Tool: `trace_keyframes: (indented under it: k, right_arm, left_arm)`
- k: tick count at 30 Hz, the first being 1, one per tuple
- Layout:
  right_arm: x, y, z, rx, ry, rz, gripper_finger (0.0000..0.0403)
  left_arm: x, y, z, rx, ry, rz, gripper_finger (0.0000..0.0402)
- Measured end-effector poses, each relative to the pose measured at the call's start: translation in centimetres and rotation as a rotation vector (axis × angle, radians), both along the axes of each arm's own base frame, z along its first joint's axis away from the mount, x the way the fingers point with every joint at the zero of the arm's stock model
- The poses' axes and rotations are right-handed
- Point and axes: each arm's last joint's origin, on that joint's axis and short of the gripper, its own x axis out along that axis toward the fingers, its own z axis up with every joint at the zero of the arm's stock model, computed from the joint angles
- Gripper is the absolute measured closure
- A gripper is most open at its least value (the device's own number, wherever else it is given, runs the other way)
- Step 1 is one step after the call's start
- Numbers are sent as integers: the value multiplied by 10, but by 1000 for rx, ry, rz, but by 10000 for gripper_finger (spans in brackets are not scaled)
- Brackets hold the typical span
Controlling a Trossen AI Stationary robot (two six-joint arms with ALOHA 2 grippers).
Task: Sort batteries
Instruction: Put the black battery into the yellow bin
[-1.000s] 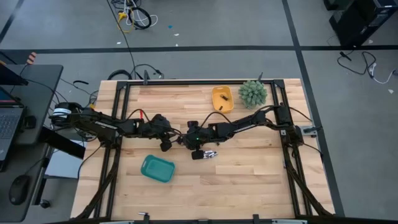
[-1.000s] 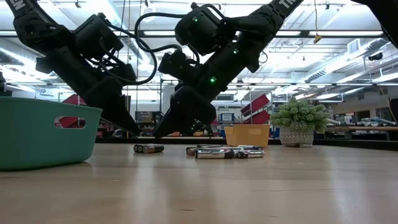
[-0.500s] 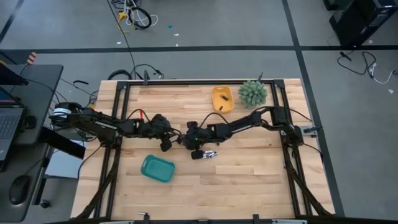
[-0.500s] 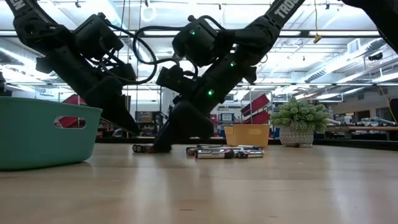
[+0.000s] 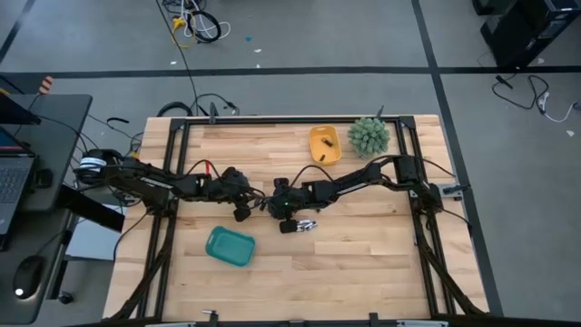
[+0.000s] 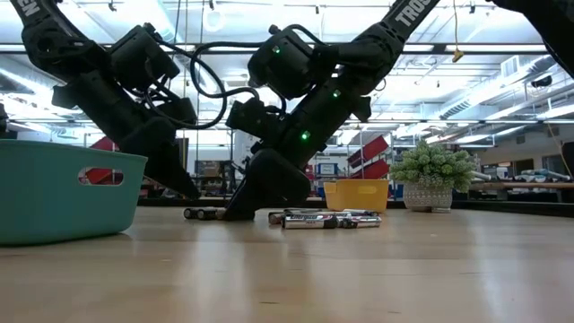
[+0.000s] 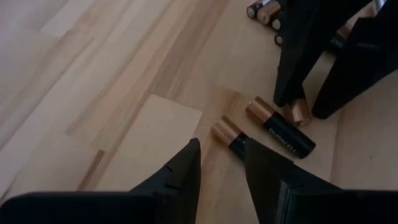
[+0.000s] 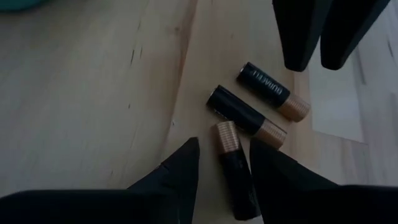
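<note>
Three black batteries with copper ends lie on the wooden table between my arms: one (image 8: pixel 236 168) between my right gripper's (image 8: pixel 224 152) open fingers, and two more (image 8: pixel 245 116) (image 8: pixel 272 91) just ahead. My right gripper (image 5: pixel 266 208) slants down to the table. My left gripper (image 7: pixel 221 152) is open and hovers facing it, with one battery (image 7: pixel 227 132) just past its fingertips. A heap of several more batteries (image 6: pixel 323 218) lies near the table's middle. My right gripper comes slanting down from the table's right side. Its fingers (image 8: pixel 273 171) stand along the two long sides of the battery, whose copper end (image 8: pixel 226 134) points ahead. The battery lies flat on the table. I cannot tell whether the fingers touch it.
A teal tray (image 5: pixel 229 246) stands toward the table's near left. A yellow tray (image 5: pixel 324 143) with two dark cells in it and a small potted plant (image 5: pixel 369 135) stand at the far edge. My left gripper's fingers (image 8: pixel 298 31) are close in front of my right gripper.
My right gripper has sunk from just above the table down onto the spot where the three batteries lie, and its fingertips now reach the tabletop. My left gripper has kept still.
</note>
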Motion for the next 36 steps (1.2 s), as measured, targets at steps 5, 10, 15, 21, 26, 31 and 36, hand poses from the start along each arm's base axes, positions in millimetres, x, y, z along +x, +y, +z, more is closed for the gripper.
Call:
trace_keyframes:
  k: [5,10,15,21,26,31,36]
  right_arm:
    - [-1,0,0,1,8,0,297]
    - [-1,1,-1,5,13,5,337]
    - [-1,0,0,27,12,17,373]
    - [-1,-1,0,43,9,4,361]
    - [-1,-1,0,43,8,4,364]
    - [-1,-1,1,39,8,12,373]
    - [-5,-1,9,41,24,27,370]
  left_arm:
    - [0,0,-1,-1,4,0,282]
    - [0,-1,-1,-15,3,-14,282]
    - [1,-3,-1,-100,-9,-43,282]
    - [1,-4,-1,-127,-11,-57,282]
    - [1,-4,0,-126,-22,-59,282]
    - [2,-4,0,-121,-25,-64,282]
    - [2,-4,0,-118,-25,-67,282]
